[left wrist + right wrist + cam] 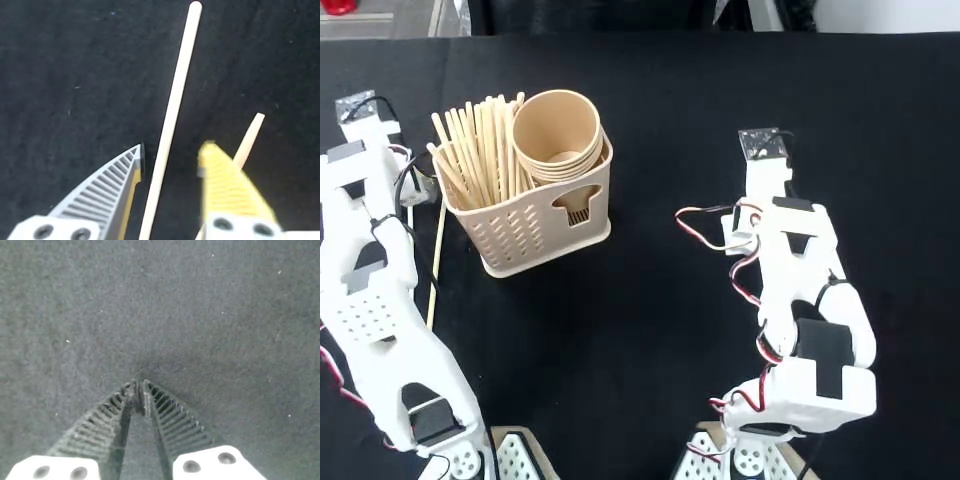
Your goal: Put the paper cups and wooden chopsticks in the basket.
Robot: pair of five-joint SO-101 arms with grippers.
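Black cloth [660, 300] covers the table, seen from above. Nearest, at 7 and 5 o'clock of the high view, the left arm [370, 300] and right arm [810, 340] rise from their bases.

Right gripper [139, 387]: fingers closed tip to tip, holding nothing, over bare cloth.

Left gripper [174, 146]: fingers parted and low over the cloth, straddling a loose chopstick [172, 115]. A gap shows on each side of the stick, so nothing is gripped yet. The stick's long axis runs out along the line of the fingers, so closing would pinch it across its width. A second stick [250, 136] pokes out from behind the yellow finger; how it lies cannot be told.

In the high view the loose chopstick [435, 262] lies flat beside the left arm, long axis near 12 to 6 o'clock. Farther off, at about 2 o'clock from its middle, stands the basket [535, 235]. It already holds a bundle of chopsticks [480, 150] and a stack of paper cups [558, 135].

By this layout the left arm is much the nearer. The next move calls for closing, lifting, then carrying toward 2 o'clock.
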